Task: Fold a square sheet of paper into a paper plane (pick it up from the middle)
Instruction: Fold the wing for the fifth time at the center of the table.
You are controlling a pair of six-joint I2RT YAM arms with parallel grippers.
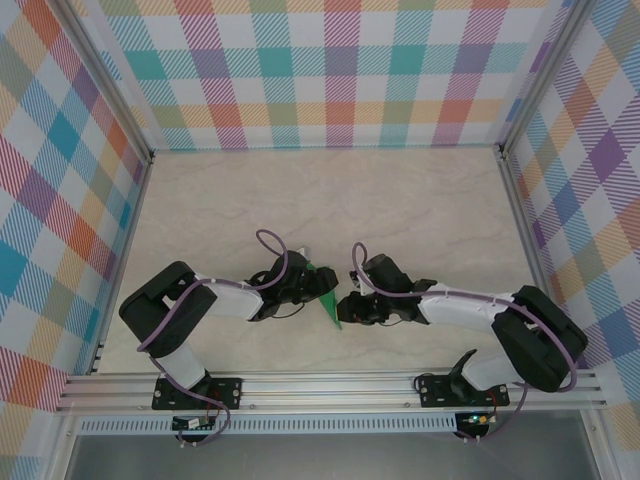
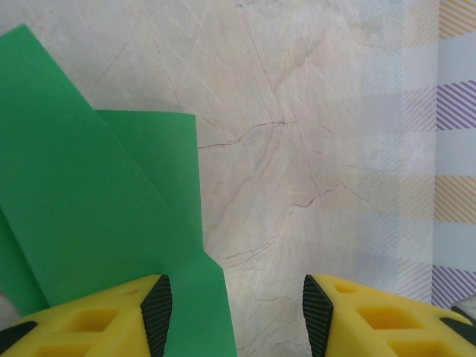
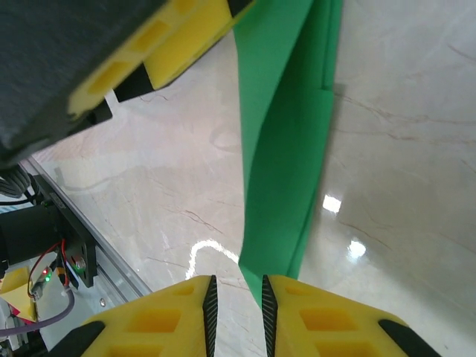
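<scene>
Here, the green paper (image 1: 328, 299), folded to a narrow pointed strip, runs beneath the left gripper (image 1: 304, 284) on the counter (image 1: 400, 200), with the right gripper (image 1: 349, 306) directly on its right side. In the left wrist view the left gripper (image 2: 236, 306) is spread wide, and the paper (image 2: 89, 201) runs along one of its fingers (image 2: 156, 312), unclamped. The right gripper (image 3: 238, 299) stands only slightly apart. The pointed end of the paper (image 3: 286, 149) reaches one of its pads (image 3: 268, 301), and I cannot tell whether it is pinched.
</scene>
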